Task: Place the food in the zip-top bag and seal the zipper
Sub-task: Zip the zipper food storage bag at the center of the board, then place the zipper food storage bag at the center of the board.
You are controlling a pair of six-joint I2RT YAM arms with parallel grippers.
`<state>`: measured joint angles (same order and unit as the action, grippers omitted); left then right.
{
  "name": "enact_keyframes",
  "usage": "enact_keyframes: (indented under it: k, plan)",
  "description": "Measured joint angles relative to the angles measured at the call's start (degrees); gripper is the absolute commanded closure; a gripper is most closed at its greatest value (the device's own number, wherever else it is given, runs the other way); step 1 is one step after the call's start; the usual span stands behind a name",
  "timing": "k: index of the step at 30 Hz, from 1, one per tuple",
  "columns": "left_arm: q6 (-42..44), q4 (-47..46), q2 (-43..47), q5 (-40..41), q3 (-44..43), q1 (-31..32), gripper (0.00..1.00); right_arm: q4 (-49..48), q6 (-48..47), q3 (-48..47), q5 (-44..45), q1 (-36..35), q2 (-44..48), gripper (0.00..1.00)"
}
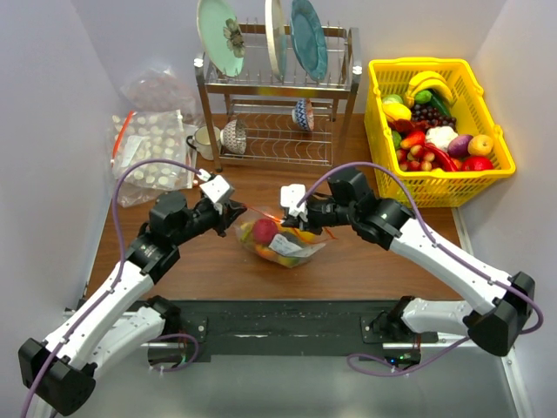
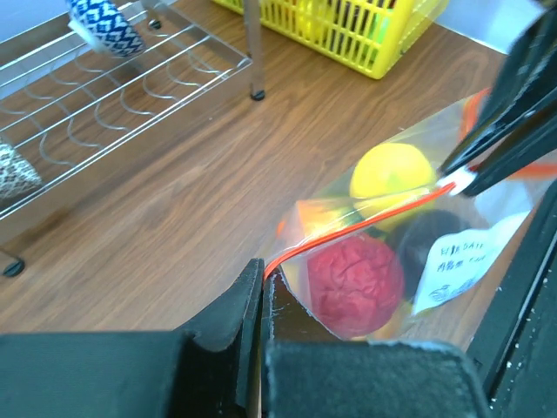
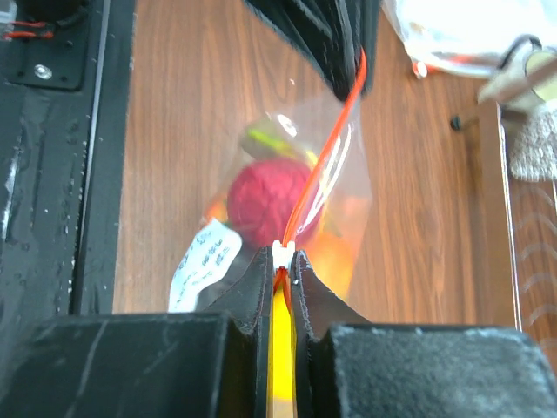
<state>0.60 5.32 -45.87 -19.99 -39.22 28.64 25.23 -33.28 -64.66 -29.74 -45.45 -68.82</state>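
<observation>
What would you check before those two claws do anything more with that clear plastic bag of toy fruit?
1. The left gripper is shut on one end of the red zipper strip: ok.
2. The right gripper is shut on the white slider: ok.
3. Strip stretched straight between them: ok.
4. The red fruit and yellow fruit sit inside the clear plastic bag: ok.
5. Strip sealed along its whole length: cannot tell.
</observation>
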Motion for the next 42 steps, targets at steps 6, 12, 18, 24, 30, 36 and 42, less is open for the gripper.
enact_keyframes:
  k: [6, 12, 18, 24, 30, 36, 42]
  plan:
    - [0.00, 0.87, 0.24, 3.32, 0.00, -0.57, 1.00, 0.09, 4.04, 4.31, 4.61, 1.01, 6.08, 1.00]
    - [0.02, 2.34, 0.39, 7.26, 0.00, -1.36, 1.00, 1.36, 7.91, 7.80, 9.64, 1.16, 11.65, 1.00]
    - [0.07, 3.04, 0.96, 10.08, 0.00, -1.70, 1.00, 3.48, 10.40, 10.01, 12.85, 1.22, 16.61, 1.00]
    - [0.33, 3.45, 1.31, 12.20, 0.00, -2.16, 1.00, 6.08, 11.87, 10.80, 14.71, 1.22, 19.45, 1.00]
    - [0.50, 3.48, 1.31, 12.59, 0.00, -2.34, 1.00, 7.32, 12.63, 11.76, 17.33, 1.22, 21.33, 1.00]
    - [0.50, 3.39, 1.27, 12.61, 0.00, -2.34, 1.00, 6.97, 13.44, 12.52, 18.99, 1.22, 21.73, 1.00]
    - [0.46, 1.77, -0.35, 12.79, 0.00, -2.64, 1.00, 3.78, 17.16, 12.50, 25.14, 1.22, 18.58, 1.00]
